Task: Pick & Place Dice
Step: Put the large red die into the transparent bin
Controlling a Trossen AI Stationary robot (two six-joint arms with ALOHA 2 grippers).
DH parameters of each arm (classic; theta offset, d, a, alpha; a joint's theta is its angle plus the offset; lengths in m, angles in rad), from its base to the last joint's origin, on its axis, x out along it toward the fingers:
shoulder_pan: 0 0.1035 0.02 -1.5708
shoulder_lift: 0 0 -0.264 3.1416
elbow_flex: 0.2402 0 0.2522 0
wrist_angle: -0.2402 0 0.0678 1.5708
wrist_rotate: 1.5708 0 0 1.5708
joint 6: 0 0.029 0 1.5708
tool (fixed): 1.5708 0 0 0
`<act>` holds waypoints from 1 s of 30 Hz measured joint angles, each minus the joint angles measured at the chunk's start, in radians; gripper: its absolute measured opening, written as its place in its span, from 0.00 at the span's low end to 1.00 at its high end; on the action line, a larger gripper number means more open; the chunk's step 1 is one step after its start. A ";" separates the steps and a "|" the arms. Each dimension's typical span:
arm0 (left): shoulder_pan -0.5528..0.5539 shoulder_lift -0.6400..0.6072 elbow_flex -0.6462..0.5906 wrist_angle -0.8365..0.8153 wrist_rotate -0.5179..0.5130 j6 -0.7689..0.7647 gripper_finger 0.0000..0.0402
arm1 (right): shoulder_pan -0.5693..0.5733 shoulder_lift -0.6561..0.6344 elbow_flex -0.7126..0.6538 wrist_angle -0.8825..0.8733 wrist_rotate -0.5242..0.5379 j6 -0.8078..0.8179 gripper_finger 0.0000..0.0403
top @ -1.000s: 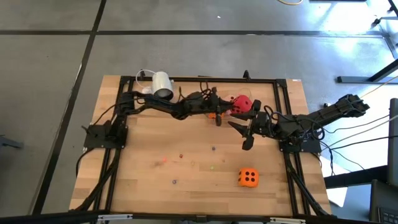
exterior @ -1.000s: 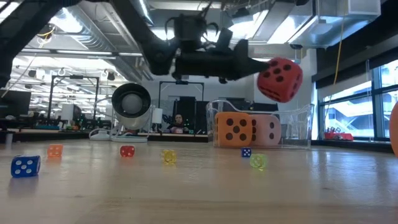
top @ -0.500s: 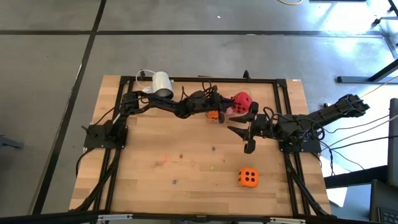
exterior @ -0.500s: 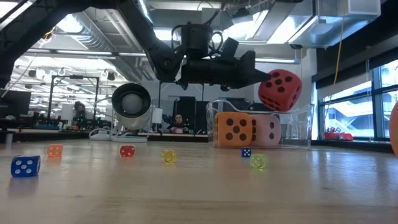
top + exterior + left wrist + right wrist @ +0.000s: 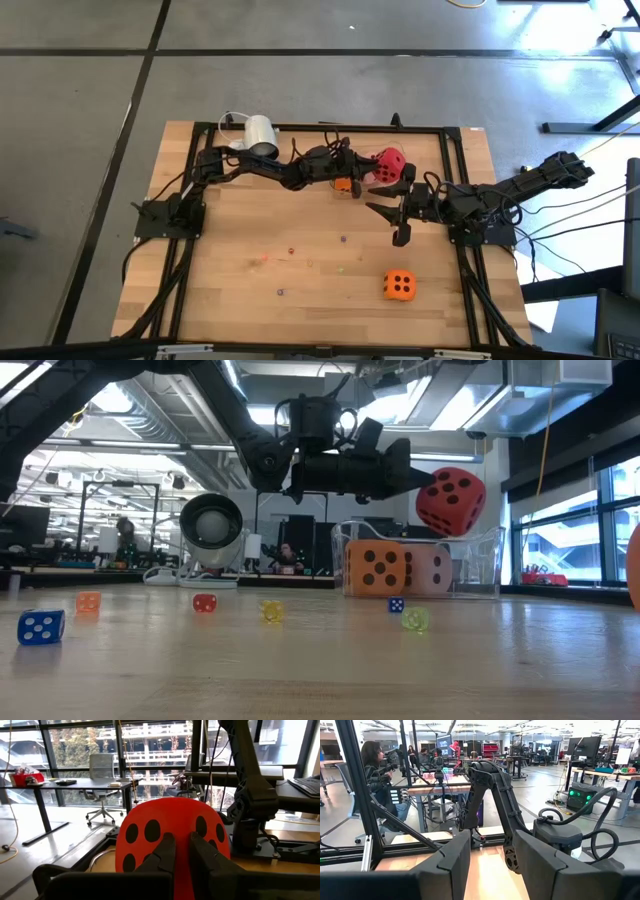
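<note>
Currently left gripper point(image 5: 425, 482) pinches red die point(image 5: 451, 501) by thin fold, aloft over clear bin point(image 5: 480, 565) holding orange die point(image 5: 377, 568) and pink die point(image 5: 431, 571); shallow pinch may slip (die could miss bin); right gripper point(image 5: 392, 212) nearby, parted, empty; second orange die point(image 5: 399, 285) on table point(image 5: 250, 300).

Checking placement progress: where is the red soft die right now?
The red soft die is held in the air by the left end effector, above the clear bin near the table's far edge.

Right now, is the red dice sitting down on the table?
No. In the low view the red dice hangs up in the air, pinched by the left end effector, above the clear box.
</note>
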 joint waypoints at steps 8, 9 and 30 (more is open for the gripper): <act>0.015 0.000 0.000 -0.010 -0.002 -0.057 0.04 | 0.000 0.000 0.000 0.007 0.000 0.000 0.38; 0.014 0.000 -0.001 -0.009 0.001 -0.057 0.04 | 0.000 0.000 0.000 0.007 0.000 0.000 0.38; 0.033 0.035 0.089 -0.138 0.065 -0.101 0.04 | 0.000 0.000 0.000 0.049 -0.001 -0.032 0.38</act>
